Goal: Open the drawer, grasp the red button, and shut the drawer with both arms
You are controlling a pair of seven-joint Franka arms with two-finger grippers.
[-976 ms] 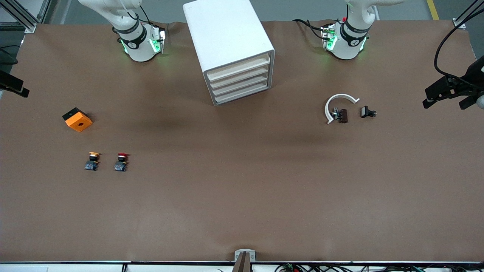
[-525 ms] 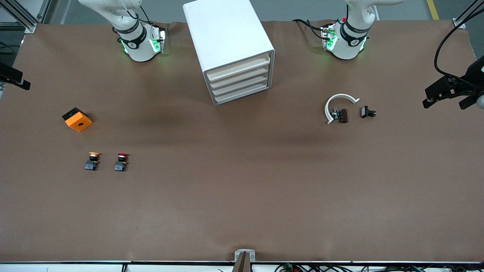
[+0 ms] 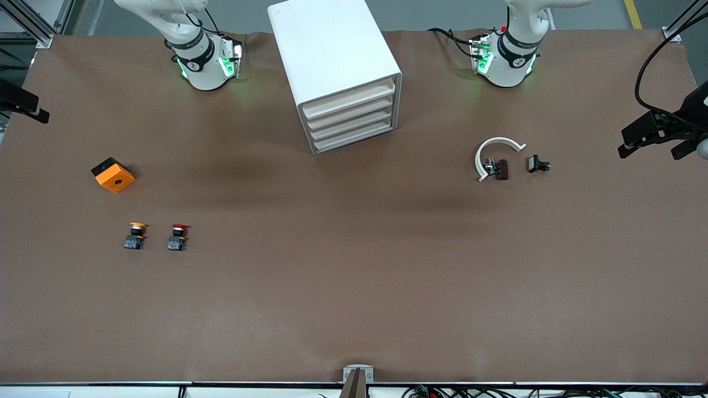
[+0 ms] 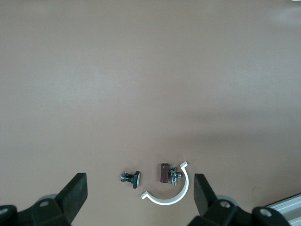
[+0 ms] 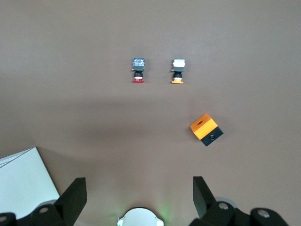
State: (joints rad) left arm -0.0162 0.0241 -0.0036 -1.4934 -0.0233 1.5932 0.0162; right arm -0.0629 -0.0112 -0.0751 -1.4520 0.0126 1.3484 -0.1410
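A wide table covered in matte brown sheeting (image 3: 354,276) fills the scene, faintly creased, with grey floor and aluminium framing showing at its edges. Near the robots' bases stands the tall white box cabinet (image 3: 326,50), smooth and glossy; its four shallow cream-fronted drawers are all pushed in, and the top drawer (image 3: 349,99) sits flush like the rest.

The tiny push button with the red mushroom cap on a black-and-blue body (image 3: 177,236) lies on the sheeting toward the right arm's end, nearer the front camera than the cabinet and well apart from it. Just beside it sits its twin with an orange-yellow cap (image 3: 134,236), and farther from the camera rests an orange cube with a black face and a round hole (image 3: 113,174).

The right gripper (image 5: 136,197) hangs high over that end of the table with its black fingers (image 5: 75,195) spread wide and nothing between them; the red button (image 5: 138,70) lies well clear of it, untouched. At the table's edge in the front view, only a dark part of that arm (image 3: 22,102) shows.

The left gripper (image 4: 138,195) hangs over the left arm's end, jaws likewise wide apart and empty. Below it lie a curved white plastic half-ring (image 4: 171,193), a small brown-and-metal part (image 4: 167,173) inside its curve, and a small black clip (image 4: 131,178) just beside.
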